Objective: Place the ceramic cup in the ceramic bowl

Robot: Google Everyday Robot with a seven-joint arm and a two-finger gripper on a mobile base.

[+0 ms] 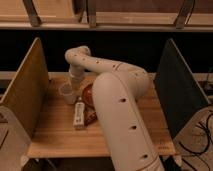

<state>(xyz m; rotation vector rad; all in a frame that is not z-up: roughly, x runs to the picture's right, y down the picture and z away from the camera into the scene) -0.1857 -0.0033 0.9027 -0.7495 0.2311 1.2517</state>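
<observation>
- Pale ceramic: the ceramic cup (66, 93) is sitting on the wooden table (55, 142), toward the back left. It's just beside the orange-red ceramic bowl (88, 93), which is mostly hiding behind the white arm (120, 110).
- The gripper (74, 84) is hanging right at the cup's rim, on the side facing the bowl. It's looking like it's touching or nearly so.
- I'm reading this as the grasp step, since the cup isn't in the bowl yet and seems to be resting on the table.
- Honestly I can't tell whether the gripper is open or already clamping the rim, so I'm not guessing.
- The next move is probably calling for a firm hold on the rim, a lift clear of the table, a short hop sideways over the bowl, then an easy lowering in.
- A white rectangular box (79, 114) and a reddish-brown packet (90, 117) are lying just in front of the bowl, so the carry is needing to stay clear of them.
</observation>
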